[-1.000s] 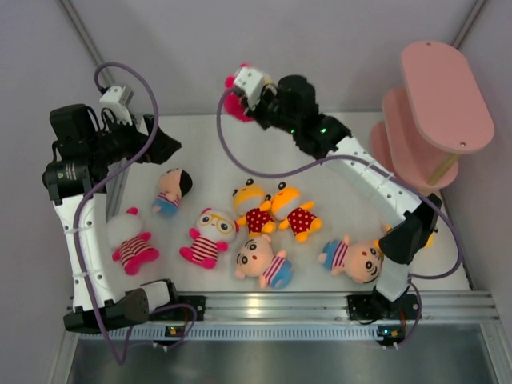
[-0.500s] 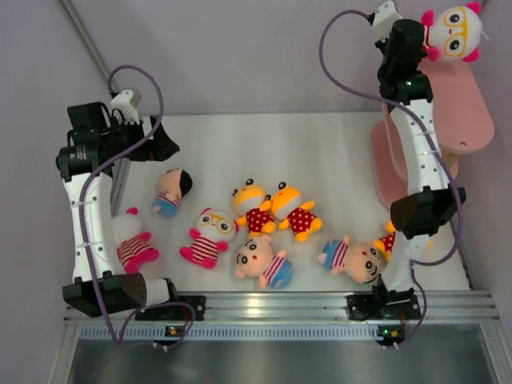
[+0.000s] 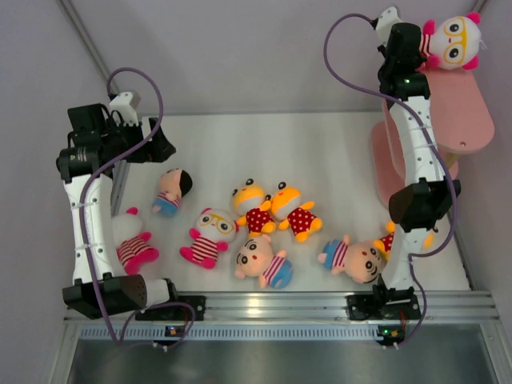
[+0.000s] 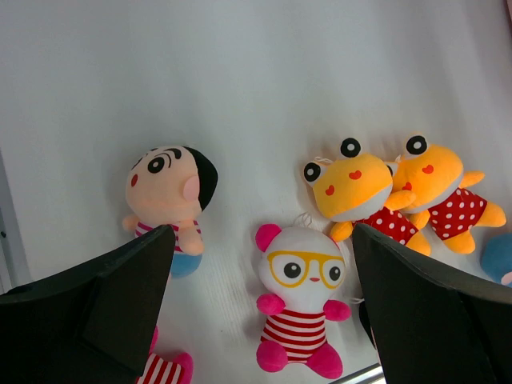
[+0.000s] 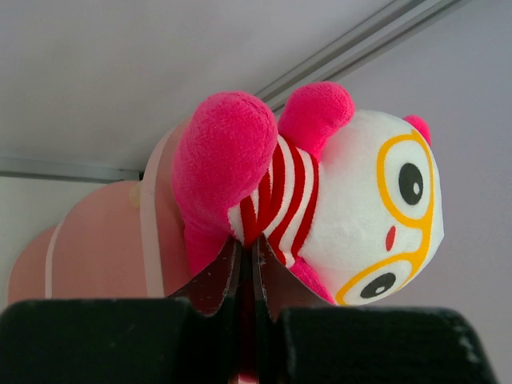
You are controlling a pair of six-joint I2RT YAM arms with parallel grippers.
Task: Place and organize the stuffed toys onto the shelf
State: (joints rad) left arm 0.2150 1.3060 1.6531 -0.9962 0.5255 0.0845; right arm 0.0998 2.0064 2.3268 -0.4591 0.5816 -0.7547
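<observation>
My right gripper [image 3: 424, 44] is shut on a white-pink striped toy with glasses [image 3: 454, 38] and holds it over the far end of the pink shelf's top board [image 3: 460, 108]. In the right wrist view the jaws [image 5: 250, 248] pinch the toy's striped body [image 5: 352, 200], with the pink board [image 5: 96, 240] behind. My left gripper [image 3: 164, 144] is open and empty, high above the table at far left. Below it lie a black-haired boy [image 4: 168, 196], a striped toy with glasses [image 4: 300, 308] and two orange toys [image 4: 356, 188] [image 4: 436, 180].
Two more boys [image 3: 262, 262] [image 3: 356, 258] lie near the front. A striped toy [image 3: 132, 240] lies beside the left arm. An orange toy [image 3: 390, 240] is partly hidden behind the right arm. A metal rail [image 3: 272, 308] runs along the near edge. Grey walls close in.
My right arm swung from the back middle up and right, carrying the striped toy to above the shelf's top board. My left arm shifted slightly; the toys on the table did not move.
</observation>
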